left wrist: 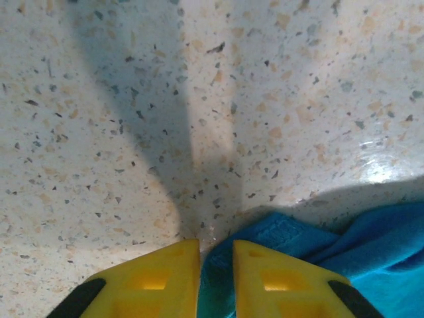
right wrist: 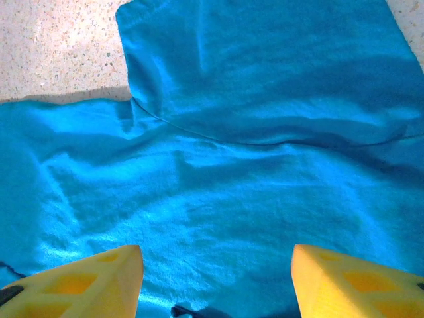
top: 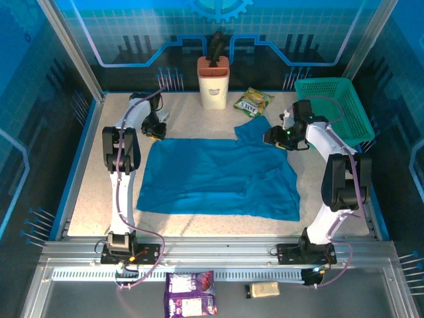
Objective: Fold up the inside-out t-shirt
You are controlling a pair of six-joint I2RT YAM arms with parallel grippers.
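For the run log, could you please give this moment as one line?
left gripper: slightly open at t-shirt corner | right gripper: open over t-shirt | t-shirt: spread on table

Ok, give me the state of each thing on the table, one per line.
t-shirt: spread flat, not yet folded.
left gripper: jaws slightly open at the t-shirt's far-left corner.
right gripper: jaws open over the t-shirt.
snack packet: lying flat.
basket: upright.

Speckled table: blue t-shirt spread flat, centre; cream holder, far edge; green snack packet beside it; teal mesh basket, far right corner
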